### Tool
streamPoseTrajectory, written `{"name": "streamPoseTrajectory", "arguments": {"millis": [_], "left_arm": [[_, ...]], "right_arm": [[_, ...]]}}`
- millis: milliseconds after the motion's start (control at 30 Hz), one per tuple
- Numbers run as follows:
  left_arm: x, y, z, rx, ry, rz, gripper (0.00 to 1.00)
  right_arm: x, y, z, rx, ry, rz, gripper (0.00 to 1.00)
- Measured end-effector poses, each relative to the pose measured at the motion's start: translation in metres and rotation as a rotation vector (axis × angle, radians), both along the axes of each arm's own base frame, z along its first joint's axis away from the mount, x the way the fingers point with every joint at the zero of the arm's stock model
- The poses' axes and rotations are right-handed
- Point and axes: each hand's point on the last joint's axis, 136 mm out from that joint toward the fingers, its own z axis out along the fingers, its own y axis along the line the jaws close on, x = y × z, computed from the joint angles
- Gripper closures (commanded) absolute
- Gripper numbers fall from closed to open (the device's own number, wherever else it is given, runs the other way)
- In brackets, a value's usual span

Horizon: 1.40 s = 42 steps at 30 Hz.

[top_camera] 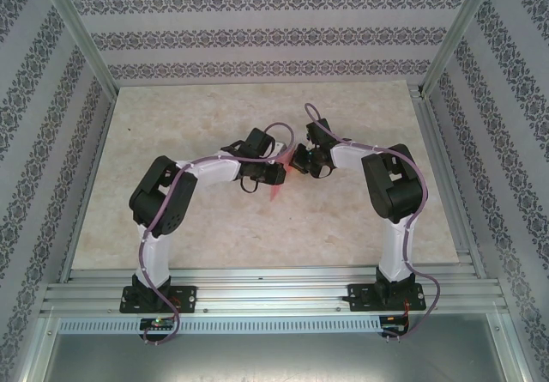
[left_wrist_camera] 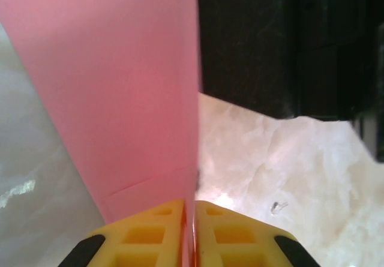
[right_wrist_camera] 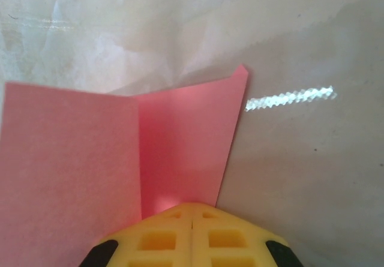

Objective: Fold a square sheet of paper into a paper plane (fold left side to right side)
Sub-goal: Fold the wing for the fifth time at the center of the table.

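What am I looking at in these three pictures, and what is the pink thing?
It is a robot: a left arm and a right arm bolted side by side at the near edge of a marbled table. The wide picture comes from a camera above and behind them. The other two come from a camera on each wrist, looking along its yellow fingers. The pink thing is a sheet of paper, bent along a crease. The left hand is closing on it and the right hand is pinched shut on it, the two meeting over the table's middle.

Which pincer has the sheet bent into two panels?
The right pincer: the pink sheet bends along a crease just ahead. At the left pincer it shows one panel.
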Motion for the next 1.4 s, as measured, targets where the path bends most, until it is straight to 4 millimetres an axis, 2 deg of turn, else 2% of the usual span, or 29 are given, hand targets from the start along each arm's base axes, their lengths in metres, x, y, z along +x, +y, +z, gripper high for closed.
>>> {"name": "streamPoseTrajectory", "arguments": {"millis": [133, 367, 767, 1000, 1233, 1400], "left_arm": [[0.003, -0.004, 0.000, -0.073, 0.031, -0.014, 0.88], [0.002, -0.002, -0.020, -0.108, 0.098, -0.017, 0.92], [0.005, 0.005, -0.016, -0.181, 0.130, -0.015, 0.95], [0.004, 0.000, -0.023, -0.199, 0.161, -0.040, 0.96], [0.004, -0.002, -0.021, -0.202, 0.179, -0.068, 0.98], [0.005, -0.003, -0.018, -0.197, 0.180, -0.088, 0.94]], "right_arm": [[0.000, 0.000, 0.000, 0.000, -0.002, 0.004, 1.00], [0.000, 0.001, 0.000, 0.003, -0.001, 0.008, 0.99], [-0.001, 0.001, -0.001, 0.005, 0.000, 0.011, 0.99], [-0.001, 0.001, -0.001, 0.000, -0.009, 0.025, 0.99], [0.000, 0.002, -0.001, -0.004, -0.011, 0.032, 0.99], [0.001, 0.002, -0.001, -0.007, -0.014, 0.040, 0.99]]}}
